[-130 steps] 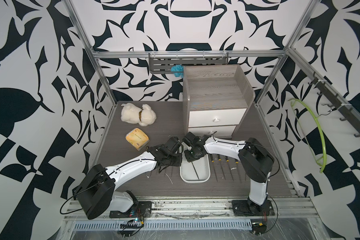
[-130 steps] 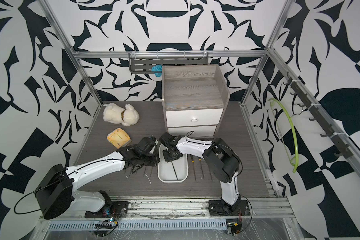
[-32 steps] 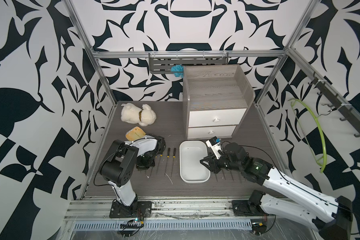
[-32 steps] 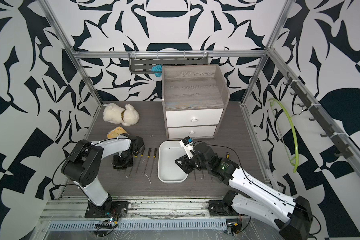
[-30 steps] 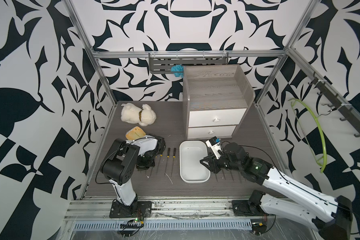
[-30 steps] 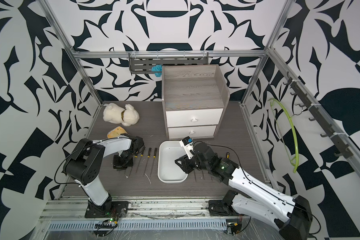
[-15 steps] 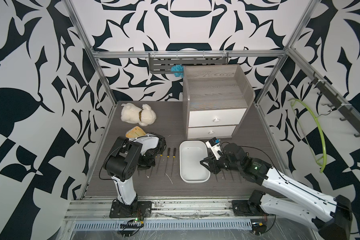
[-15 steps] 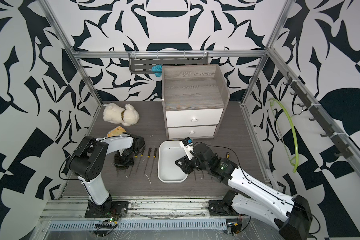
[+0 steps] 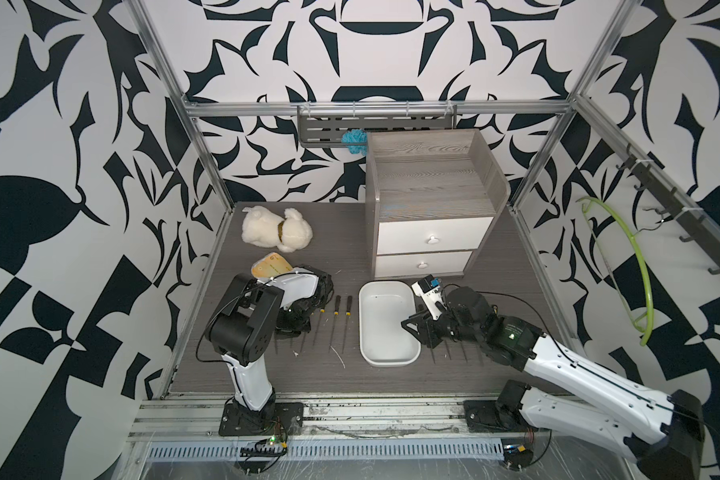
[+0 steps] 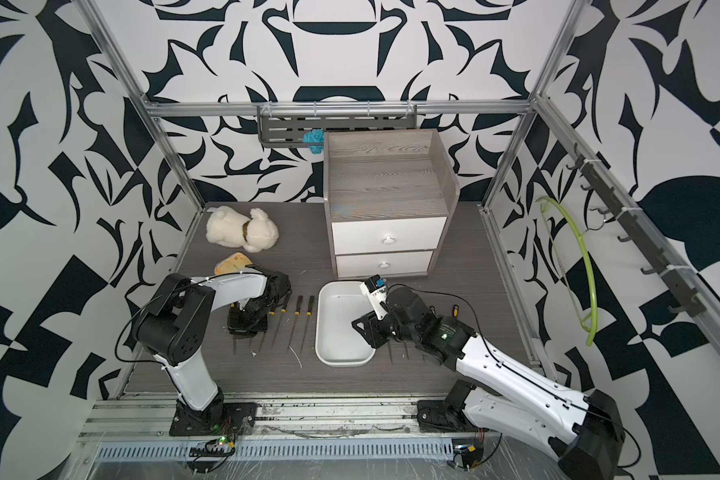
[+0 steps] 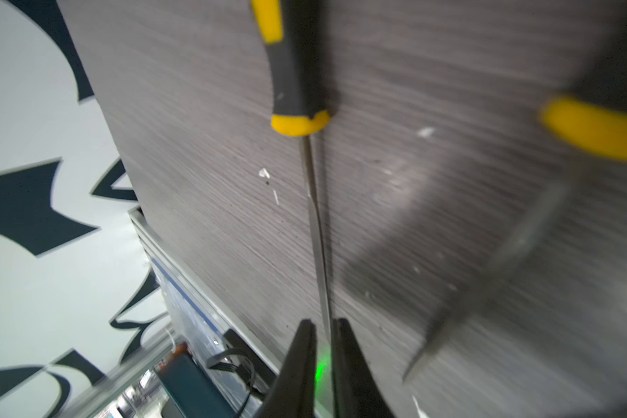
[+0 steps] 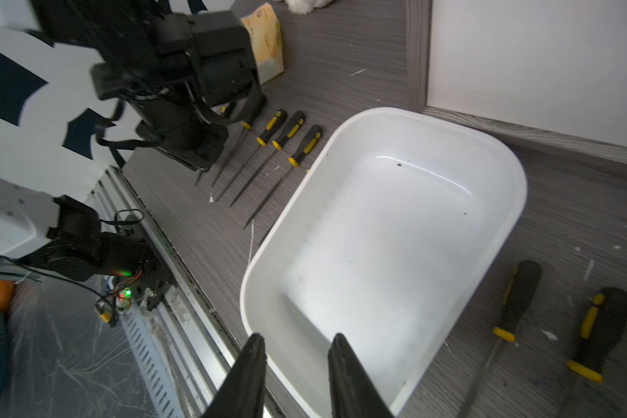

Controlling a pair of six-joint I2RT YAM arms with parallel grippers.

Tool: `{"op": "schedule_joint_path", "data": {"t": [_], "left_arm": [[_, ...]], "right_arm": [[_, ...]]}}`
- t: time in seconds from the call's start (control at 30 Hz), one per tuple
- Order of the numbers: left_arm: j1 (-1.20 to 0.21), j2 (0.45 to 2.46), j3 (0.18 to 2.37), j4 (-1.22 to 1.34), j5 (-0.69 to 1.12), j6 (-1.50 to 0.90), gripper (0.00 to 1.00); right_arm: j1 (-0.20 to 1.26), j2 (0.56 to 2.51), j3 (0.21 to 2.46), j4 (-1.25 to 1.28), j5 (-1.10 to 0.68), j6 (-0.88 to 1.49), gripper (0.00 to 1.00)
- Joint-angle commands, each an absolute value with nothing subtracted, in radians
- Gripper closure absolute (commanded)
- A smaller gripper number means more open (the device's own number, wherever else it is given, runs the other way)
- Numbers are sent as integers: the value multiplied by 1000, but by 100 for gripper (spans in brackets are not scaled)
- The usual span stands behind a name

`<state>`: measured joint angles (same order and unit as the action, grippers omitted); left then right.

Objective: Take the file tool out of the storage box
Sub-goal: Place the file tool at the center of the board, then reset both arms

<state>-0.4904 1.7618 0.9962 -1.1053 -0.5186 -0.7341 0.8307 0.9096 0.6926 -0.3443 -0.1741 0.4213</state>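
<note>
The left claw (image 11: 323, 324) sits low over the tabletop (image 11: 196, 144), its jaws parted only a crack; the thin blade tip of a yellow-and-black file (image 11: 315, 224) lies in that crack, flat on the tabletop, with a sliver of gap showing beside it; this file belongs to a row of files (image 12: 286, 134) left of the white storage box (image 12: 377, 235), outside it; the right claw (image 12: 295, 345) stands wider open, over the box and holding nothing; more files (image 12: 518, 296) lie right of the box
</note>
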Motion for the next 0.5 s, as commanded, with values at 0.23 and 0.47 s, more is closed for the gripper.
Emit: {"op": "schedule_joint_path", "data": {"t": [0.23, 0.47], "left_arm": [[-355, 1079, 612, -128, -491, -409, 1], [-245, 1152, 498, 251, -534, -160, 1]], "right_arm": [[825, 891, 774, -305, 285, 180, 14], [702, 988, 479, 340, 690, -246, 1]]}}
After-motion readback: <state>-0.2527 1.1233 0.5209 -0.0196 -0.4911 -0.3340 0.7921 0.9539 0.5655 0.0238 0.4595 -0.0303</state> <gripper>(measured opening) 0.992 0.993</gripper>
